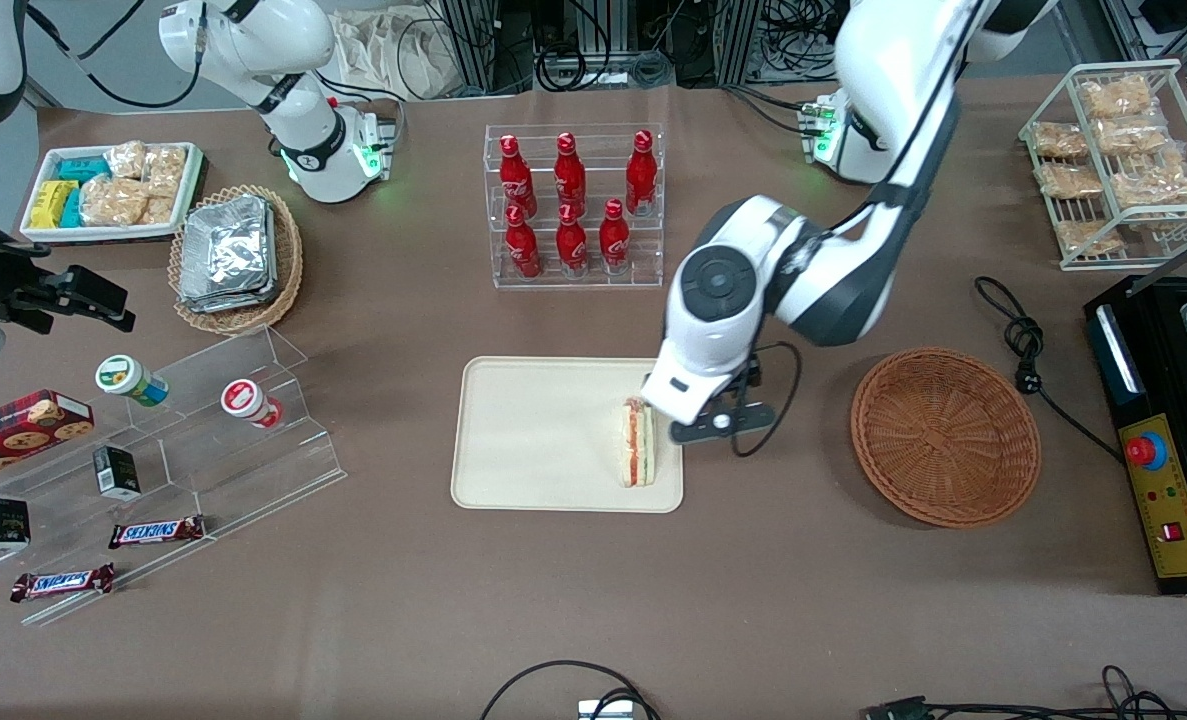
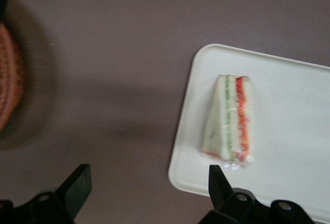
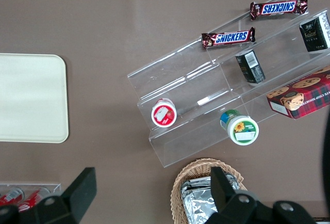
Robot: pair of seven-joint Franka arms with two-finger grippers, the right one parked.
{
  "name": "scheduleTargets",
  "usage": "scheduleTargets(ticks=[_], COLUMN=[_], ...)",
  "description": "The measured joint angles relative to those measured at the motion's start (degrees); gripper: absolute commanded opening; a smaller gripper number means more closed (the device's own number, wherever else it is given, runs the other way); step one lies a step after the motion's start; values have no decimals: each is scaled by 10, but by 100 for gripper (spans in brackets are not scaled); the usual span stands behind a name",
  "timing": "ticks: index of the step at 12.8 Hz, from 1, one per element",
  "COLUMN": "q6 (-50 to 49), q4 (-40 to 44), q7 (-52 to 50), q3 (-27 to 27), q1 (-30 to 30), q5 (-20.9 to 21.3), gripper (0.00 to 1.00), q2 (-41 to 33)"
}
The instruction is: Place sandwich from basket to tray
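While the sandwich (image 1: 637, 444) lies on the tray (image 1: 543, 432) near its edge toward the basket (image 1: 945, 436), which holds nothing, the gripper (image 1: 705, 418) hangs high up by that edge. From the left wrist, its fingers (image 2: 78, 184) stand released, wide apart, the sandwich (image 2: 231, 118) lying free on the tray (image 2: 294, 131)

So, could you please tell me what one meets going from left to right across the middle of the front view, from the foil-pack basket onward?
Tan basket of foil packs → tray → sandwich on the tray's edge → open tool above the table beside the tray → empty basket → black control box.
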Motion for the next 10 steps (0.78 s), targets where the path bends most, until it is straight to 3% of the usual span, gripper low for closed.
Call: scheduleTargets(ticks=[3, 5, 10], q6=[-10, -51, -67], q4=[-98, -115, -71], q7=[94, 177, 330], q3=[3, 5, 8], q1=[53, 104, 235], q5=[0, 0, -4], gripper=[100, 100, 100], q2=[-115, -166, -165])
